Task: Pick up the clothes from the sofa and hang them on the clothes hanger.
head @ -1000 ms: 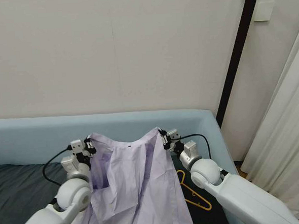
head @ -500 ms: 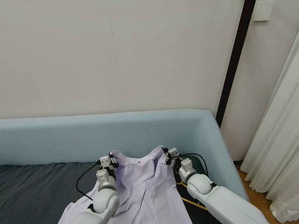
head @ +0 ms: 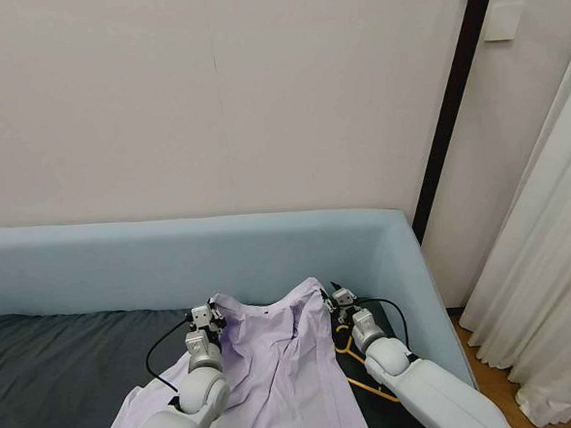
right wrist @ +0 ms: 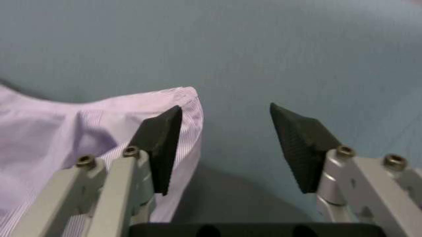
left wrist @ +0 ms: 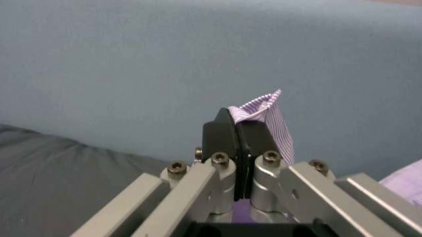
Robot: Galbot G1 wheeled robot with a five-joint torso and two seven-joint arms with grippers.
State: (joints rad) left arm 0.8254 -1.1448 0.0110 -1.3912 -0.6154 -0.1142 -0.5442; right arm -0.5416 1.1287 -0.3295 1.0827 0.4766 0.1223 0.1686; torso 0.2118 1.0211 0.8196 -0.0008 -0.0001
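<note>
Now the right gripper (right wrist: pixel 228 133) has let go of the shirt (head: pixel 276 370). Its jaws stand wide apart, with nothing between them. The corner of the striped cloth lies just beside one jaw, against the pale blue sofa (head: pixel 75 266). The left gripper (left wrist: pixel 235 131) is clamped tight on the other shoulder corner, and a small fold of cloth pokes out past its tips.

From the head view, the shirt is draped low on the sofa between the two arms, collar toward the backrest and body trailing down toward us. The orange hanger (head: pixel 344 344) lies on the sofa under the right arm, partly covered by the shirt's edge.

We read this as the shirt being laid out rather than hung: nothing is on the hanger yet. The freed right gripper is the one nearest the hanger, so the threading step looks to be still ahead.

A second ago, both grippers held the shirt up by its shoulders, high and spread wide so that it hung open in front of us. Half a second ago it had come down near the sofa with both corners pinched. Since then the right gripper has opened and sits a little farther to the right of the collar, while the left has hardly moved.
</note>
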